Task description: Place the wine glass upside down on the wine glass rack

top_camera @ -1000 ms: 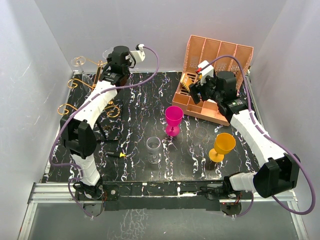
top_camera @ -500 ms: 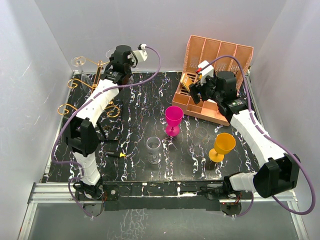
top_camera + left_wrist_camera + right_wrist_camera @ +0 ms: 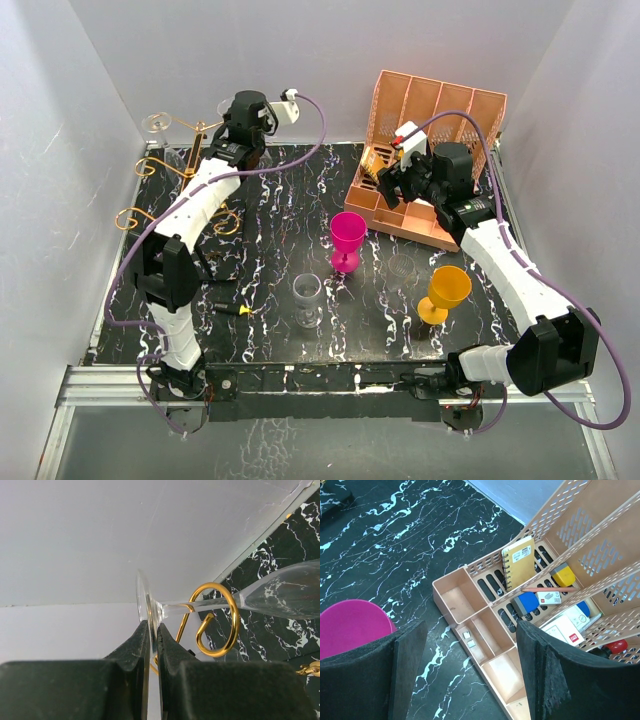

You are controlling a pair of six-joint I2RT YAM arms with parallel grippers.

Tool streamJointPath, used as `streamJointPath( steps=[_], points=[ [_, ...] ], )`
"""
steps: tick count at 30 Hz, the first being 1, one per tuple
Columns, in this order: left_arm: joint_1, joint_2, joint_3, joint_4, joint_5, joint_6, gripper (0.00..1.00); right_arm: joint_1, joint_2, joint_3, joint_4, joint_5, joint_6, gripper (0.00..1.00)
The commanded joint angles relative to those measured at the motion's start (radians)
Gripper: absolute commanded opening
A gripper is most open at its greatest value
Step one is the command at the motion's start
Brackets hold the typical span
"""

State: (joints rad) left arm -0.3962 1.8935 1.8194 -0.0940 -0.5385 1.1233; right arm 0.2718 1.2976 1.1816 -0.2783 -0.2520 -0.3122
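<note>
Well, the big black counter [image 3: 270, 200] has white streaks on it. At its far right stands the pink file organiser [image 3: 440, 100]. The right end effector [image 3: 470, 640] hangs over its low front trays, fingers spread wide with nothing between them. At the far left stands the gold wine glass rack [image 3: 234, 617]. The left end effector [image 3: 152, 630] is up beside it, pinched tight on the flat foot of the clear wine glass [image 3: 285, 592]. The stem crosses one gold curl of the rack. On the counter stand a pink glass [image 3: 348, 232], an orange glass [image 3: 449, 287] and a small clear glass [image 3: 308, 290]. A little yellow notepad [image 3: 519, 562] leans inside the organiser.
</note>
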Motion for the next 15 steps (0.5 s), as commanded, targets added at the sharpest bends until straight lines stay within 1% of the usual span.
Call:
streamJointPath(
  steps=[1,7,15],
  points=[
    [-0.011,-0.014,0.034,0.043,0.025,0.006,0.00,-0.005,-0.034,0.000,0.062,-0.016,0.002,0.78],
    [-0.015,-0.017,0.025,0.049,0.043,0.005,0.00,-0.005,-0.035,0.000,0.063,-0.020,0.012,0.79],
    [-0.024,-0.051,-0.021,0.048,0.071,-0.012,0.00,-0.005,-0.028,-0.003,0.078,0.020,0.028,0.80]
  ],
)
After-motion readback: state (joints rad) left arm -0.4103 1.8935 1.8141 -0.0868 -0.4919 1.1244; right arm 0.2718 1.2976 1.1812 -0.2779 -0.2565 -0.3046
